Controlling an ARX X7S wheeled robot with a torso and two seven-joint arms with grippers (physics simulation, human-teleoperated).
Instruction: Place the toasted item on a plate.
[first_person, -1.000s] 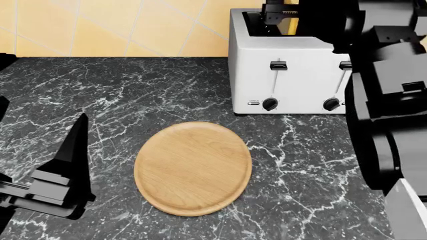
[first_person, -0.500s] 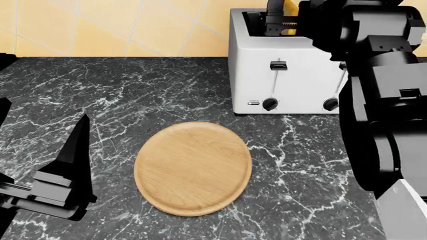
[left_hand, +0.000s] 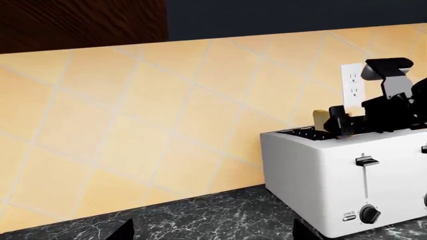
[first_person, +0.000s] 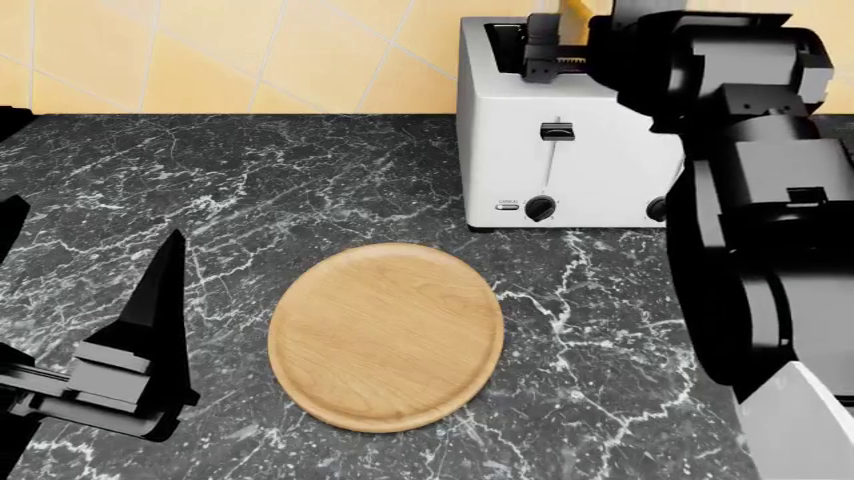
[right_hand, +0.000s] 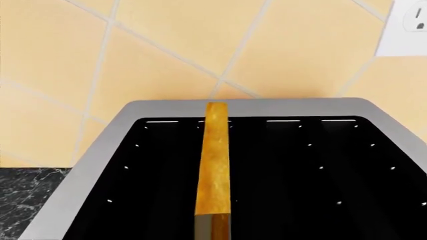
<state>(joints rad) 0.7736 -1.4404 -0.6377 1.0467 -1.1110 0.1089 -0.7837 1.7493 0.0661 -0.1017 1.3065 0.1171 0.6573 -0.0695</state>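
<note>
Right tool (first_person: 558, 50) pinching toast (right_hand: 213, 170) above toaster (first_person: 567, 160) slot, lowering it in; plate (first_person: 387, 335) waits; left tool (first_person: 127, 385) idle, state unclear.

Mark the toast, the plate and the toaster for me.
toast (right_hand: 215, 165), right wrist view, on its golden crust edge above the slot.
plate (first_person: 386, 336), head view, on its bare wooden face.
toaster (first_person: 567, 170), head view, on its white front wall beside the lever.

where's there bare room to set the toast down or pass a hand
The plate is bare. Open counter runs between the tiled wall and the plate, left of the toaster; another patch lies right of the plate. It is crowded over the toaster, where the right hand is at the toast, and near the left hand.
</note>
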